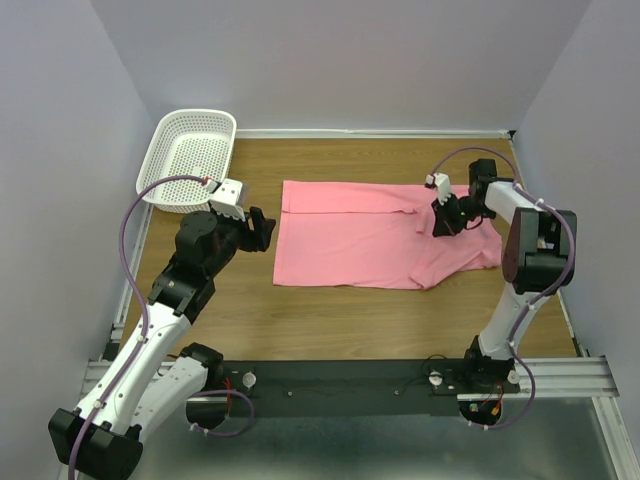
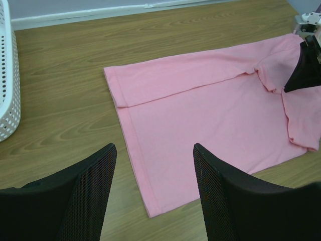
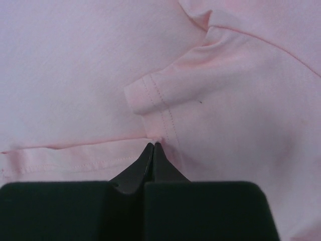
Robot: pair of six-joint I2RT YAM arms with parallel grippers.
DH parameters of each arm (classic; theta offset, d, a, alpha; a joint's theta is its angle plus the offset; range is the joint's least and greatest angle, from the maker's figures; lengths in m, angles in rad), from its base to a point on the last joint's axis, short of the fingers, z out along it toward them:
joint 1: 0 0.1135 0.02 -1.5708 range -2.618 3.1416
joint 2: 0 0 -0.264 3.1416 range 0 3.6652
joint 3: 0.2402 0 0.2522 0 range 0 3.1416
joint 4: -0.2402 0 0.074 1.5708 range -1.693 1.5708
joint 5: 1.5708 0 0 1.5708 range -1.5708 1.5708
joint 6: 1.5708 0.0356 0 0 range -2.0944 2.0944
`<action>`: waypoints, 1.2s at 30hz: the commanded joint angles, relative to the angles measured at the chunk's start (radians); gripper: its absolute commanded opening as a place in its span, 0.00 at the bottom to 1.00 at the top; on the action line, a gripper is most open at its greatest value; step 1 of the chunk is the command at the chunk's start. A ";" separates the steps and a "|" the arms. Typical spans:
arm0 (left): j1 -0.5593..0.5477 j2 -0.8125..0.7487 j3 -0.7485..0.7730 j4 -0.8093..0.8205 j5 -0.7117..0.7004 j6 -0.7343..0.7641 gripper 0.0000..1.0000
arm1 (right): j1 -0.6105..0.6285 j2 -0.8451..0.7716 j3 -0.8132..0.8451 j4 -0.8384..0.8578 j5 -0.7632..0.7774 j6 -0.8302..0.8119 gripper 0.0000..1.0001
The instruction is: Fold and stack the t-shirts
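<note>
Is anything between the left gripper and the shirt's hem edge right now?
Nothing visible. The open left gripper faces the pink t-shirt with only wooden table showing between them. The white basket sits off to its left, out of that path.

Basket (image 1: pixel 190 155) near left end effector (image 1: pixel 266 228); walls (image 1: pixel 60 120) flank table (image 1: pixel 340 310).

place: robot lab cell | evidence: bare grey walls (image 1: pixel 350 60) around wooden table (image 1: pixel 250 310); metal mounting rail (image 1: pixel 590 372)
</note>
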 commanded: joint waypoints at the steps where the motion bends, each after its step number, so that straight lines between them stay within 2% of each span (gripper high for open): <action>1: 0.009 -0.002 -0.017 0.022 0.023 0.009 0.71 | 0.007 -0.091 -0.019 -0.005 -0.001 0.006 0.00; 3: 0.009 -0.004 -0.026 0.026 0.009 -0.027 0.73 | 0.007 -0.146 -0.027 -0.005 -0.006 0.024 0.01; 4: 0.009 -0.001 -0.032 0.033 0.001 -0.070 0.80 | 0.009 -0.165 -0.044 -0.007 -0.012 0.028 0.01; 5: 0.009 -0.001 -0.043 0.042 -0.008 -0.116 0.82 | 0.007 -0.186 -0.053 -0.005 -0.018 0.031 0.01; 6: 0.011 0.007 -0.058 0.049 -0.006 -0.233 0.84 | 0.007 -0.206 -0.064 -0.005 -0.030 0.034 0.01; 8: 0.011 0.047 -0.121 0.088 0.043 -0.347 0.82 | 0.007 -0.254 -0.099 -0.004 -0.044 0.043 0.01; 10: 0.011 0.094 -0.193 0.109 0.102 -0.532 0.79 | 0.007 -0.286 -0.121 -0.002 -0.064 0.058 0.00; 12: 0.012 0.188 -0.248 0.114 0.157 -0.646 0.74 | 0.007 -0.301 -0.150 0.001 -0.081 0.070 0.01; 14: 0.011 0.290 -0.268 0.109 0.172 -0.691 0.64 | 0.007 -0.324 -0.167 0.005 -0.090 0.074 0.00; 15: 0.011 0.320 -0.274 0.096 0.152 -0.711 0.63 | 0.007 -0.333 -0.182 0.016 -0.098 0.078 0.00; 20: 0.008 0.436 -0.285 0.103 0.096 -0.802 0.63 | 0.006 -0.373 -0.213 0.033 -0.110 0.098 0.01; 31: 0.006 0.515 -0.294 0.103 0.003 -0.854 0.58 | -0.005 -0.435 -0.239 0.042 -0.121 0.106 0.01; 32: 0.006 0.525 -0.296 0.106 0.001 -0.851 0.47 | -0.005 -0.436 -0.237 0.042 -0.122 0.107 0.01; 33: 0.005 0.530 -0.297 0.106 -0.002 -0.848 0.41 | -0.006 -0.438 -0.234 0.042 -0.125 0.109 0.01; 34: 0.006 0.533 -0.299 0.118 -0.006 -0.842 0.29 | -0.006 -0.444 -0.234 0.042 -0.125 0.112 0.00; 36: 0.006 0.545 -0.302 0.128 -0.002 -0.830 0.12 | -0.008 -0.452 -0.234 0.042 -0.125 0.112 0.01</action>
